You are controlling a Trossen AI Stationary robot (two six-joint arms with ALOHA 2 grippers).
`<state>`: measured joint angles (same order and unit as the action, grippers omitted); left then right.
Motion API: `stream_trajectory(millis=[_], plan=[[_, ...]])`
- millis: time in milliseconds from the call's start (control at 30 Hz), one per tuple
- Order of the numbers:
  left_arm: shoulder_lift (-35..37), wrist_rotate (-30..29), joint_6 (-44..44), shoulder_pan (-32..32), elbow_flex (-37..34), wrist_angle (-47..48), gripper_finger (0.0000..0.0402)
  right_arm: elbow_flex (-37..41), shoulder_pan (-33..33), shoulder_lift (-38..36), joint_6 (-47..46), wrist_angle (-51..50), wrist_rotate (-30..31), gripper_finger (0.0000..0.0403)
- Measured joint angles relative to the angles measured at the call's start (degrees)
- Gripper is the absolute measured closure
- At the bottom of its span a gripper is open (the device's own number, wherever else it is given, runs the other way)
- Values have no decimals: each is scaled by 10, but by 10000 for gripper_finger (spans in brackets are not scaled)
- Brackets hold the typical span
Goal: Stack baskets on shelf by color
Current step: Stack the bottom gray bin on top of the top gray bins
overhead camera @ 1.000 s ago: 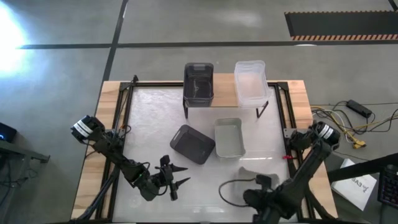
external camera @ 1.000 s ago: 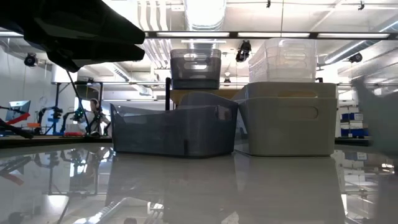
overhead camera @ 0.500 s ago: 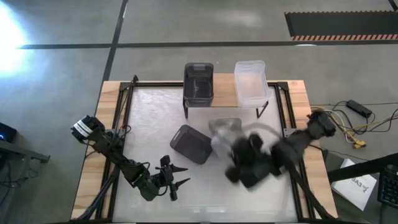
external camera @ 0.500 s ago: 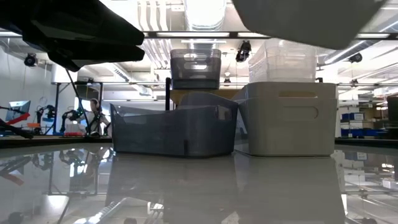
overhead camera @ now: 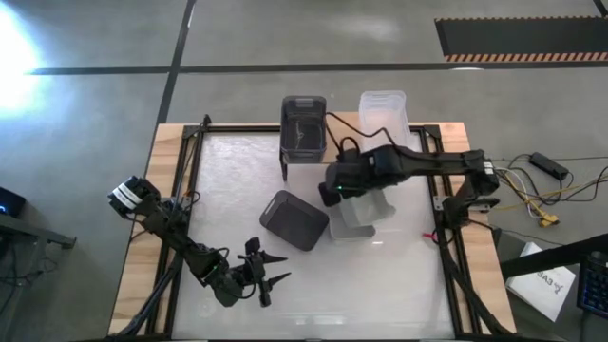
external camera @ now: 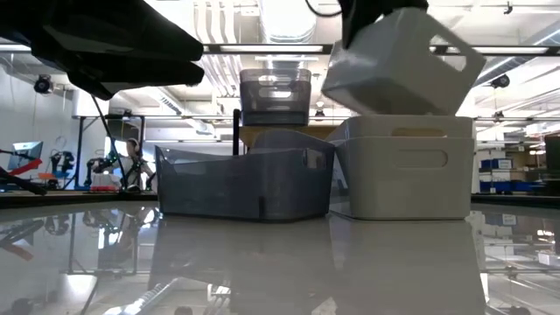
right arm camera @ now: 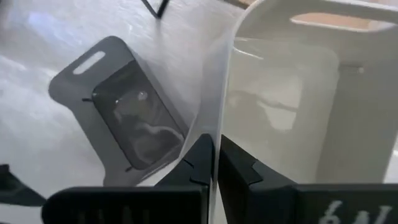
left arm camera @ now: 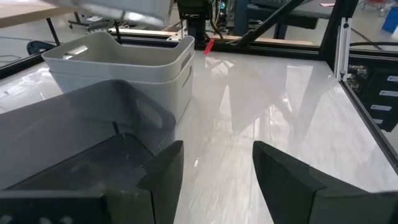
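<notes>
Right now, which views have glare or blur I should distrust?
High view: glare washes the table surface and the floor's upper left corner. Low view: ceiling lights bloom behind the shelf's dark basket, and the tabletop mirrors everything. Left wrist view: something blurred sits at the top edge above the light grey basket. Right wrist view: the right pincer is sharp, clamping a basket wall.
</notes>
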<state>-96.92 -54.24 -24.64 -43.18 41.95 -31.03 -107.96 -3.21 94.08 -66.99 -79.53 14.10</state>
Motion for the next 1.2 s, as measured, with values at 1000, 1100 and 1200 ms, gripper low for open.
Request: stream_trajectory(millis=[1000, 1100, 1200], plan=[[0, 1, 1, -1, -1, 1, 224, -77, -5, 49, 212, 22, -142, 255], [0, 1, 0, -1, -1, 0, 224, -111, -36, 49, 314, -29, -188, 245], [0, 1, 0, -1, -1, 0, 224, -120, -90, 49, 400, -104, -170, 243]])
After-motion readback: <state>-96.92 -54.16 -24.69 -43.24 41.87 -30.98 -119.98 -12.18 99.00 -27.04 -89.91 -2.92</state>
